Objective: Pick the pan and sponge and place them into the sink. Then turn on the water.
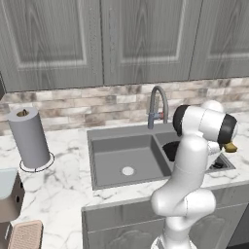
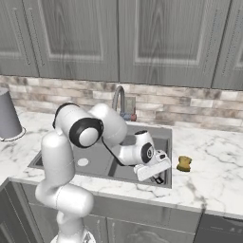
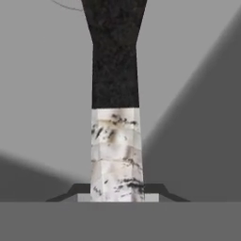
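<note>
The black pan (image 1: 170, 150) lies in the right basin of the grey sink (image 1: 121, 133), mostly behind my arm. In the hand view its handle (image 3: 115, 56) runs straight up from between my fingertips, with a pale speckled end in the jaws. My gripper (image 3: 116, 190) is shut on that handle, low inside the right basin (image 2: 159, 179). The yellow-ochre sponge (image 2: 184, 163) sits on the marble counter just right of the sink (image 2: 163, 129), also seen as the sponge (image 1: 230, 147) beside my forearm. No water shows at the faucet (image 1: 156, 104).
A grey paper towel roll (image 1: 29, 138) stands on the counter left of the sink. A pinkish-tan pad (image 1: 26, 233) and a pale appliance (image 1: 7, 192) sit at the near left. The left basin holds nothing but its drain (image 1: 128, 170). Wall cabinets hang above.
</note>
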Controlling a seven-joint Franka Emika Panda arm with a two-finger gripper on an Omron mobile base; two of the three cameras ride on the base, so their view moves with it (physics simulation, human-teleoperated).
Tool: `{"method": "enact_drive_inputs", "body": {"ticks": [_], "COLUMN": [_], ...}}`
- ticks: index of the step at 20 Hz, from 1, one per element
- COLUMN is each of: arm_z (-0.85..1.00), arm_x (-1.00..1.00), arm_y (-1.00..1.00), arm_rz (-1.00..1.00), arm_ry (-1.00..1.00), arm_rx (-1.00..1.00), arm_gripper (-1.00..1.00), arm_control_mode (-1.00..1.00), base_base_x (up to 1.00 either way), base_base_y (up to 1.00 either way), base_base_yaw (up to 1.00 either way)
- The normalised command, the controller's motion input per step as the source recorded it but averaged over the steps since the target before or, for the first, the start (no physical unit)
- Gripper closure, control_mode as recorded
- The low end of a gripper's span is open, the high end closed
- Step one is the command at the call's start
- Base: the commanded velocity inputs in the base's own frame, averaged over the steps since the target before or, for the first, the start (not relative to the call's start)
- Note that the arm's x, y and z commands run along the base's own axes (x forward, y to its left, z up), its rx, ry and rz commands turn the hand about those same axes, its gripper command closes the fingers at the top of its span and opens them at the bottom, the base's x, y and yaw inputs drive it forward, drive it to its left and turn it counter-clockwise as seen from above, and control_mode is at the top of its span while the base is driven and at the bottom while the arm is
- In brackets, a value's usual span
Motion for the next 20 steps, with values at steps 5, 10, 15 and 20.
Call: {"method": "enact_drive_inputs", "body": {"ticks": [5,10,15,20], "arm_z": [0.31,0.74,0.96,0.69], "arm_x": [0.00,-0.02,-0.27,-0.43], "arm_y": [0.00,0.00,0.00,-0.08], "arm_rz": [0.02,0.00,-0.04,-0.21], "arm_ry": [0.00,0.01,0.00,-0.01], "arm_rx": [0.13,0.15,0.10,0.01], "arm_gripper": [-1.00,-1.00,-1.00,-1.00], "arm_control_mode": [-1.00,-1.00,-1.00,-1.00], "base_base_x": [0.00,0.00,0.00,0.00], "base_base_y": [0.00,0.00,0.00,0.00], "base_base_yaw": [0.00,0.00,0.00,0.00]}}
